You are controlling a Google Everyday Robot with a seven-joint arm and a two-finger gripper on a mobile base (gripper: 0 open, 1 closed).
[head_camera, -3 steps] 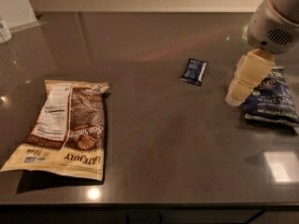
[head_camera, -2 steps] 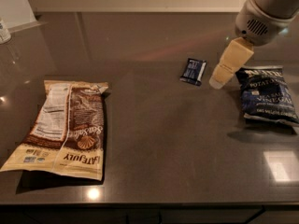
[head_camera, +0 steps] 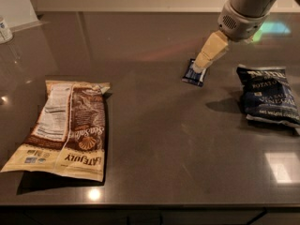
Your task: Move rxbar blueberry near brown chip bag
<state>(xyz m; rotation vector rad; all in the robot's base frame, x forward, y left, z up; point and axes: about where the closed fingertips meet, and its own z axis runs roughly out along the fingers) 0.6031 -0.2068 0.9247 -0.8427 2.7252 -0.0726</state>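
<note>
Gripper, cream-coloured, is reaching down from the top right on a pale grey arm, w/ its tip hanging over the upper right part of the rxbar blueberry. Whether it's clenched or released, or touching the bar at all, can't be told. The rxbar blueberry, a small flat dark blue wrapper, is lying on the dark grey counter, right of centre & toward the back. The brown chip bag, large, brown & cream w/ a white nutrition panel, is lying flat at the front left, well apart from the bar. A crinkled dark blue chip bag is sitting near the right edge, to the right of the bar & not touching it. A small white container is showing partly at the far left edge
</note>
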